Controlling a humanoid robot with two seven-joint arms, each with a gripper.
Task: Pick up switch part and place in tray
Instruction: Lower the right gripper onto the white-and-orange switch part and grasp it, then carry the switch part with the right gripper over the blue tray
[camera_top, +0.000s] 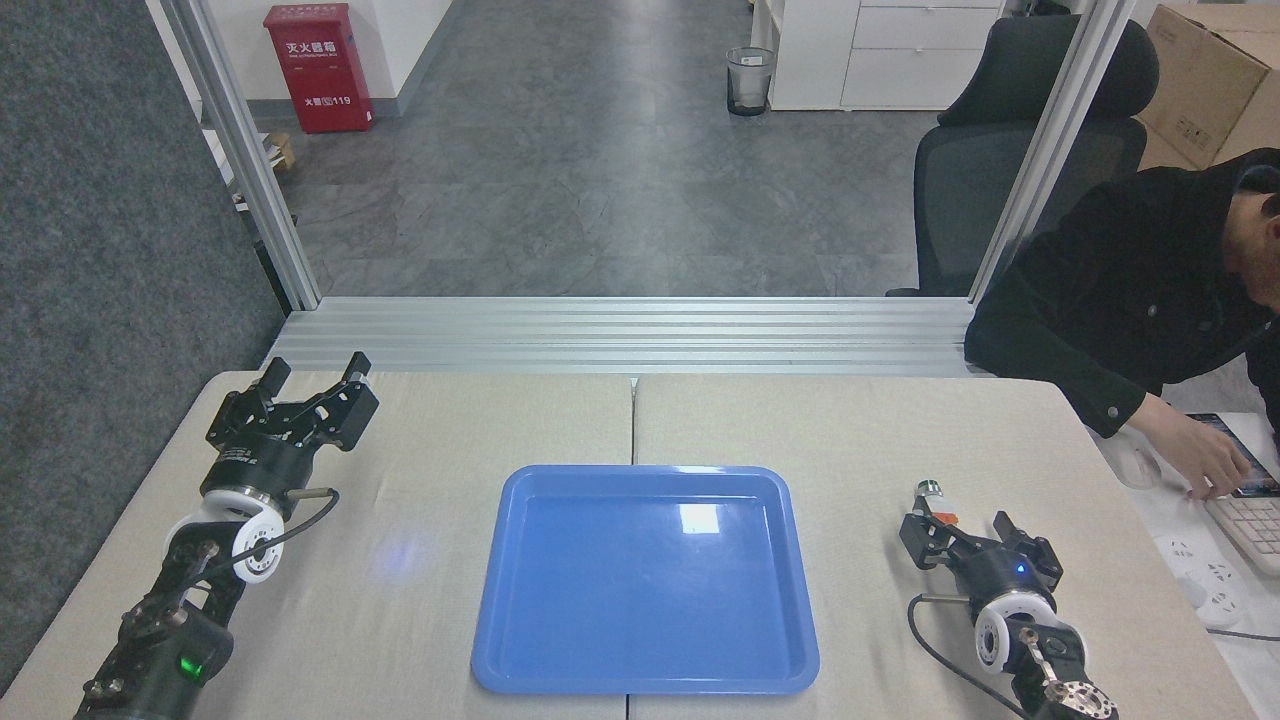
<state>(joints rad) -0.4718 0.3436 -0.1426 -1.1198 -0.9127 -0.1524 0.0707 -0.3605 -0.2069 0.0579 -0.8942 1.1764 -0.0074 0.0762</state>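
Head view: left claw near counter's far-left corner, fingers spread, nothing between them. Tray sits mid-counter against the near edge, empty, long sides running left-right. Switch part lies on the counter to the right of the tray, well apart from it, long axis running roughly near-far, round silver cap pointing to the far edge, orange piece just behind the cap. Right claw low over the part's near end, fingers apart, left finger touching or overlapping the part; actual contact unclear.
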